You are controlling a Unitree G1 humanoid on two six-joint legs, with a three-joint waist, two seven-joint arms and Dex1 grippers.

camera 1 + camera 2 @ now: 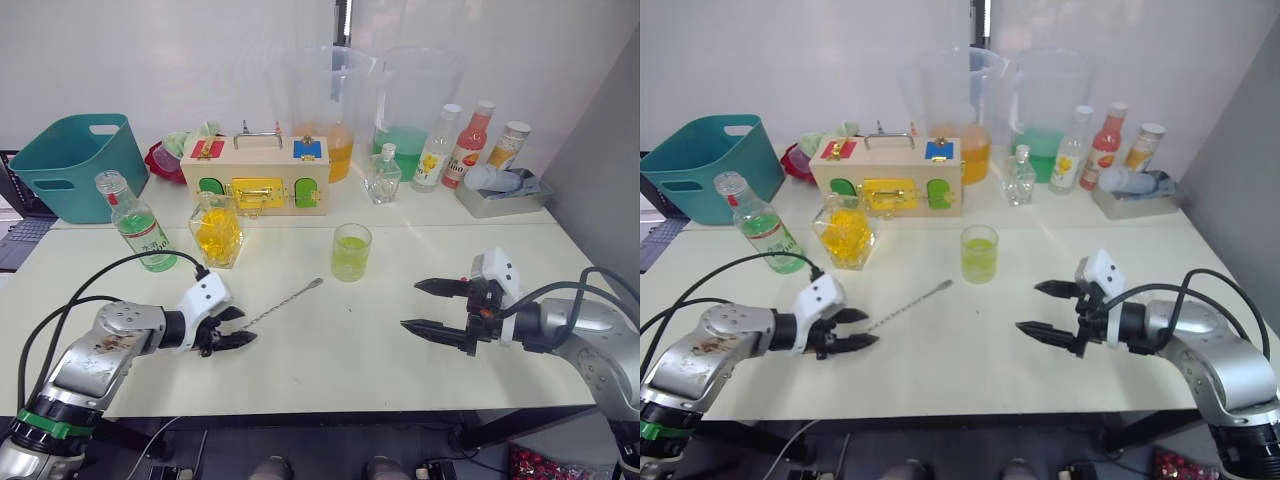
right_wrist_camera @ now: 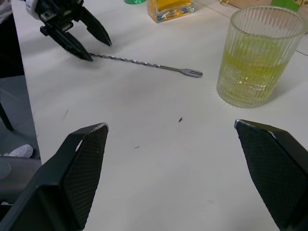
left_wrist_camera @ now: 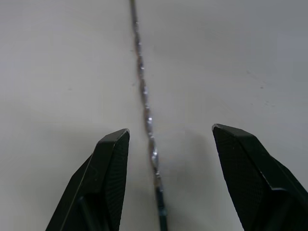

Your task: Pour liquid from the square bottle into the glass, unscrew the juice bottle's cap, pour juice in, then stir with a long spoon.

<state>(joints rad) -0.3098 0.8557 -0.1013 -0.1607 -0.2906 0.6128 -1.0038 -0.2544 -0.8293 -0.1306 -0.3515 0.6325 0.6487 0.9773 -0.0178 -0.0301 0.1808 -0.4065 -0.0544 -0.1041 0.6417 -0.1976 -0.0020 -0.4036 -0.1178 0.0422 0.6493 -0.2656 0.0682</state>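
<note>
On the cream table [image 1: 330, 350] in the left eye view, the left gripper [image 1: 232, 327] lies low with its two black fingers spread, set around the near end of the long spoon [image 1: 283, 303]. From those fingers the spoon's twisted stem runs away toward the glass [image 1: 351, 251], which stands beyond the spoon's far tip and holds yellow-green liquid. The square bottle [image 1: 216, 229], with yellow liquid in it, stands just past the left gripper, and the green-labelled juice bottle [image 1: 138, 224] stands beside it, farther out to the left. The right gripper [image 1: 433, 306] hovers wide open over bare table, well apart from the glass, which sits ahead of it and toward the left gripper.

Seen from the right eye view, the layout is the same: spoon handle between the left gripper's parted fingers, right gripper holding nothing.

Looking along the left wrist view, both fingertips [image 3: 113, 159] stand apart on either side of the stem, neither touching it; the stem passes closer to one fingertip than the other.

From the right wrist view, the open fingers [image 2: 84, 163] frame bare table, with the glass beyond them to the right, the spoon's forked tip near it, and the left gripper straddling the handle end.
</note>
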